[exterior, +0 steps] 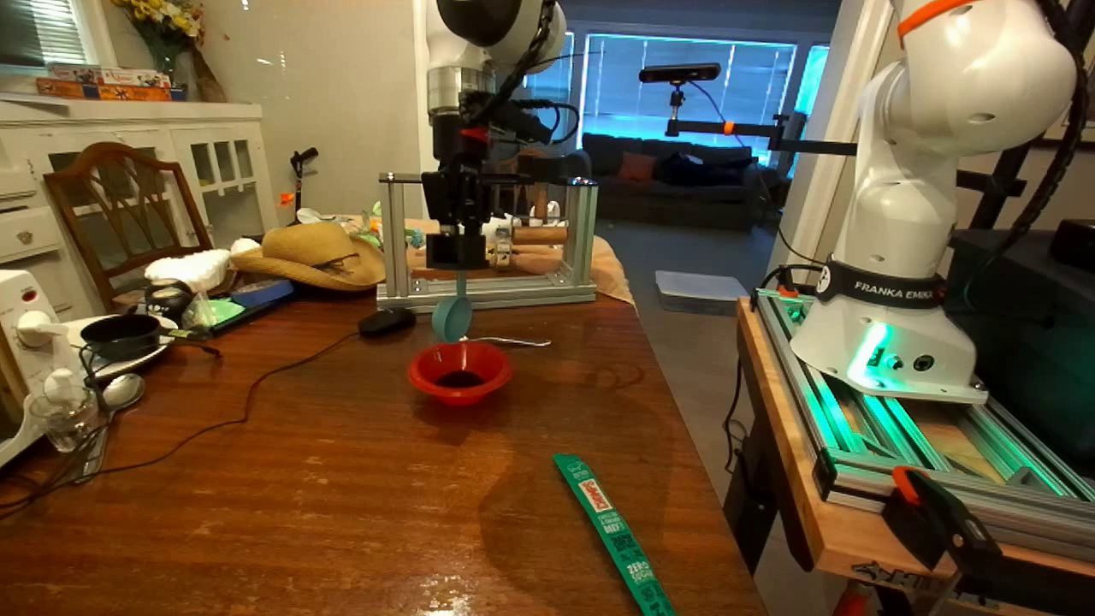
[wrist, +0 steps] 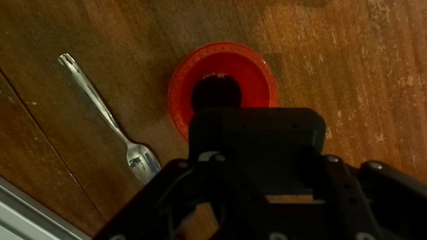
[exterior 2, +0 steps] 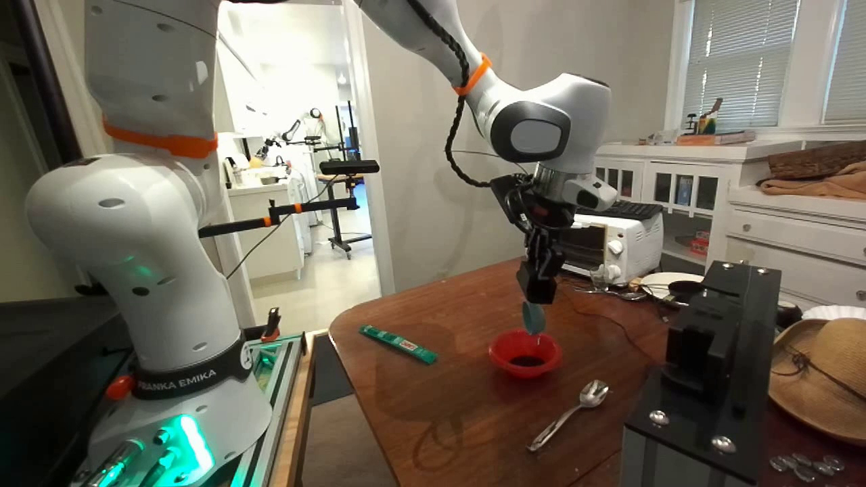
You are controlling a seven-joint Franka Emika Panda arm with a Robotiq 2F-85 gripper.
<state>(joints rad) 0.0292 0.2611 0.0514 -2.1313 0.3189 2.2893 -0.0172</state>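
My gripper is partly open above the table and also shows in an exterior view. A teal scoop hangs by its handle from the black block at the fingertips; its round cup points down in both exterior views. The scoop is hidden in the wrist view behind the dark jaws. A red bowl with dark contents stands just below the scoop, in both exterior views. The scoop appears apart from the bowl's rim. A metal spoon lies beside the bowl.
A green stick packet lies on the table. A metal frame and a straw hat are at one end. A mouse trails a cable. A toaster oven, a plate and a dark pan stand at one side.
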